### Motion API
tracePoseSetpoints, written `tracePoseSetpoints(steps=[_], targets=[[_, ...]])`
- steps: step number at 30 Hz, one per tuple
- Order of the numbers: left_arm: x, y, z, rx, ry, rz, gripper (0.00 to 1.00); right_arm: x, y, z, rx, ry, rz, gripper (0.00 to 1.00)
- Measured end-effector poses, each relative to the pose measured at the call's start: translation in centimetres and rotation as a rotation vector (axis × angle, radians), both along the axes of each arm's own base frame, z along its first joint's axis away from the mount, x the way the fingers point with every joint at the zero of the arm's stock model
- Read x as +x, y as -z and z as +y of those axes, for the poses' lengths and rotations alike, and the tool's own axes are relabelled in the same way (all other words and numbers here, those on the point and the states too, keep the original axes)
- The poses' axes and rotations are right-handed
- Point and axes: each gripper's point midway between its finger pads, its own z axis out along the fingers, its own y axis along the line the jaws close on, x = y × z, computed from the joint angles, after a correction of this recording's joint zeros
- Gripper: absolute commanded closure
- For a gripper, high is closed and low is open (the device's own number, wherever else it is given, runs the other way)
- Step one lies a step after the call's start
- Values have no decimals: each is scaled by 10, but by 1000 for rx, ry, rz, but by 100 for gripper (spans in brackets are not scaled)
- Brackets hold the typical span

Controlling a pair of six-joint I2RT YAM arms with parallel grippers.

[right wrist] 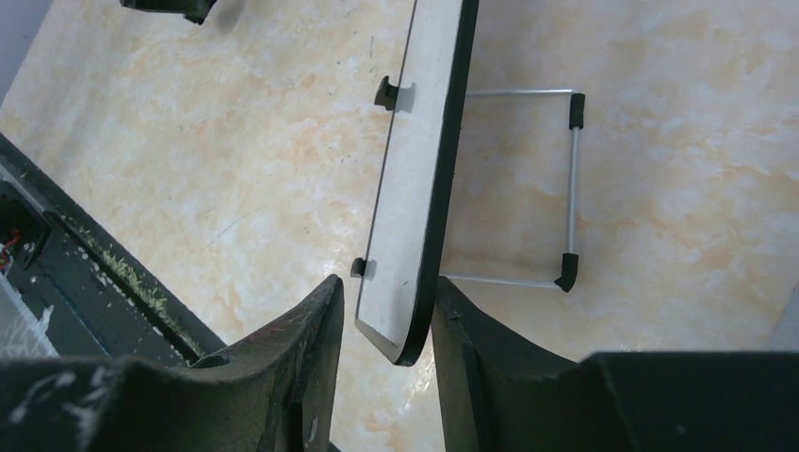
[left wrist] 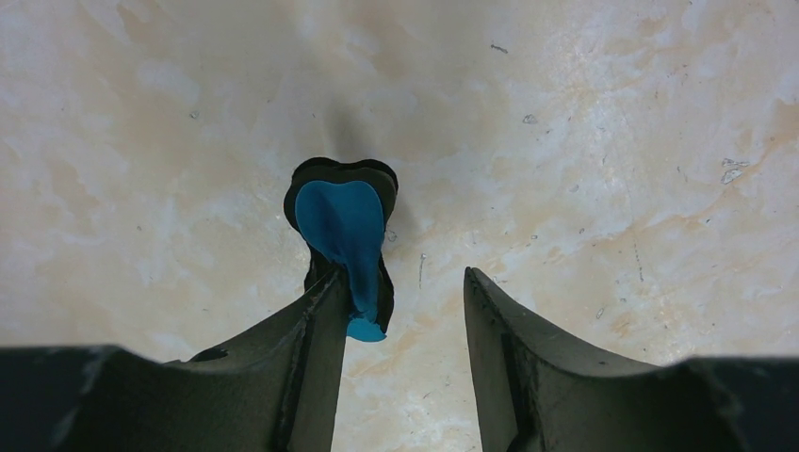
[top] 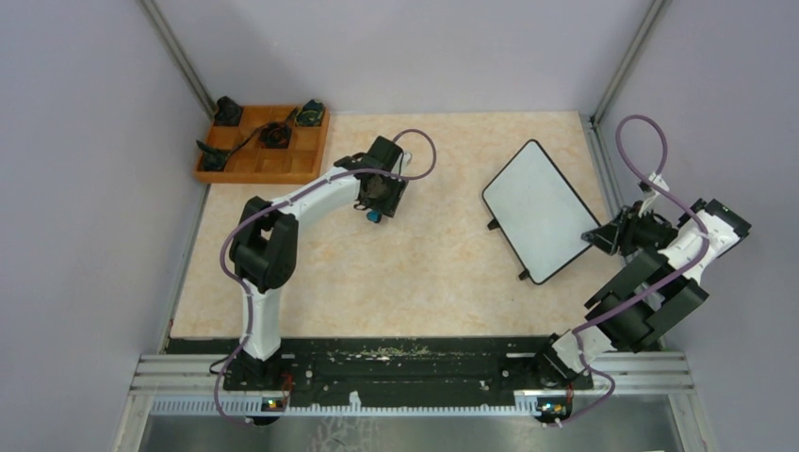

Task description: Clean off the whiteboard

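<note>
The whiteboard (top: 539,209) stands tilted at the right of the table, its white face blank in the top view. In the right wrist view its lower corner (right wrist: 405,311) sits between the jaws of my right gripper (right wrist: 388,281), edge-on. The right finger touches its black rim and a gap shows at the left finger, so the right gripper (top: 603,235) is open. My left gripper (top: 377,202) hangs over mid-table, jaws wide apart. A small blue eraser with black backing (left wrist: 344,226) lies against the left finger's tip, not clamped; the blue eraser (top: 374,217) shows just below the gripper.
A wire stand (right wrist: 570,188) props the board from behind. A wooden compartment tray (top: 264,143) with dark objects sits at the back left. The black base rail (top: 396,363) runs along the near edge. Grey walls close in on both sides.
</note>
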Motion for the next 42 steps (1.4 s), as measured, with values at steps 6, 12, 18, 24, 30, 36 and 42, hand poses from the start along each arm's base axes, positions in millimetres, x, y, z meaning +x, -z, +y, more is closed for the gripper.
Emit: tracePoseSetpoints(steps=[6, 12, 18, 24, 30, 36, 42], targets=[[-1, 1, 0, 0, 0, 1, 46, 3, -13, -3, -24, 14, -18, 57], [-4, 5, 0, 4, 6, 12, 45, 12, -37, -12, -67, 30, -66, 56], [-6, 5, -3, 0, 12, 12, 45, 29, -87, -27, -140, 56, -170, 53], [-5, 8, -5, -8, 12, 6, 45, 37, -118, -23, -97, 79, -228, 29], [-7, 11, -9, -21, 10, 2, 44, 49, -112, 3, -55, 115, -187, 20], [-5, 10, -13, -35, 13, -7, 44, 46, -128, 81, -147, 75, -267, 16], [-5, 10, -14, -38, 13, -7, 44, 61, -163, 92, -73, 86, -333, 16]])
